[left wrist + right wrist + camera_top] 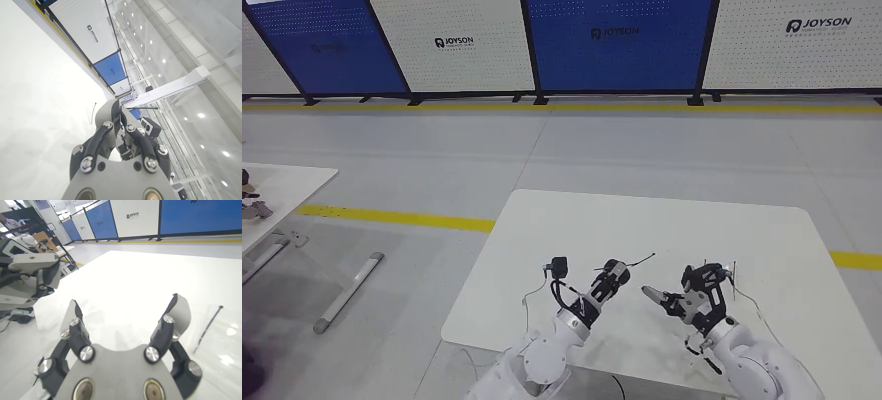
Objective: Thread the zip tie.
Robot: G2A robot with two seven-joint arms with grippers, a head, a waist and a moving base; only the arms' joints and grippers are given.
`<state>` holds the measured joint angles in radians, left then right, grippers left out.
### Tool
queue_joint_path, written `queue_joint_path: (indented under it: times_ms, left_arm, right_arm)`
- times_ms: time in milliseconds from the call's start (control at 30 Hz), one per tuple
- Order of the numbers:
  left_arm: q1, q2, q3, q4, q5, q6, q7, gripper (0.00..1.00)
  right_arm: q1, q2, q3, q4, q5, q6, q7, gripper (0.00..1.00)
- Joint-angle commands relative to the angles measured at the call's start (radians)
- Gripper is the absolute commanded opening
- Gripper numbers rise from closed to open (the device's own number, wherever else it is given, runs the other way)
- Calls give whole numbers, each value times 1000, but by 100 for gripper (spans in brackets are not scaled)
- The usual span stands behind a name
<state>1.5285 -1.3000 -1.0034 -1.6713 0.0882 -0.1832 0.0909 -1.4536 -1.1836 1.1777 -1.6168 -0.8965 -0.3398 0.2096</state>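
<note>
Nearest the right wrist camera: the right gripper (124, 300), fingers (67, 319) spread wide apart, well above the white bench (132, 275). Down past its outer finger, flat on the bench, a loose zip tie (208, 328): black, straight, head end pointing away from the robot, apart from the finger and not touching it. Off to the other side in that same view, the left gripper (40, 275). From the left wrist camera, fingers (105, 113) of that gripper pressed together, pinching the held zip tie (143, 108), also black, partway along its strap. Head end sticking out sideways into the air beyond the fingertips, clear of the bench, with the strap running back to the fingertips. Farther off on the bench in the left wrist view, another thin black strip, probably the same loose zip tie, though too small to tell for sure. From the top view: both grippers over the near half of the bench, close to the robot's edge, near each other yet apart, with the held zip tie jutting from the left gripper toward the right arm's side. Beyond the bench, grey floor with a yellow line (392, 216), blue and white partition panels (617, 45), and a second white table (287, 185) at the left edge.
</note>
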Motion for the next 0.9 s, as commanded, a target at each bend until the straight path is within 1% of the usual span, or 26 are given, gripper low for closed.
queue_joint_path:
  times_ms: [0,33,67,133,200,233,300,367,467,833,867]
  left_arm:
    - [-2,-1,4,-4,1,2,0,0]
    - [-3,-1,4,-5,1,3,0,0]
    - [-3,-1,4,-5,2,4,-1,0]
    - [-4,-1,4,-6,4,4,-1,0]
    - [-3,-1,1,-4,6,4,-1,0]
    - [-3,-1,0,-3,6,4,-1,0]
    - [-2,-1,-1,-2,4,4,-2,0]
    - [-1,-1,0,0,2,4,-4,0]
    - [-2,-2,3,0,1,4,-8,0]
    - [-8,-5,15,5,1,5,-21,0]
    - [-9,-5,16,6,2,6,-21,0]
  right_arm:
    - [4,-1,-4,-2,13,0,-10,81]
    - [5,-1,-5,-1,8,2,-18,54]
    - [6,-2,-8,0,1,5,-22,43]
    - [8,-3,-16,0,-17,18,-36,38]
    - [12,-5,-22,3,-26,22,-43,36]
    - [13,-6,-24,4,-30,24,-47,31]
    - [15,-7,-29,6,-35,24,-51,30]
    - [18,-8,-34,7,-34,15,-48,32]
    - [24,-8,-41,7,-33,0,-40,32]
    - [36,-3,-66,-1,-33,0,-38,33]
    - [36,-2,-67,-2,-33,0,-39,31]
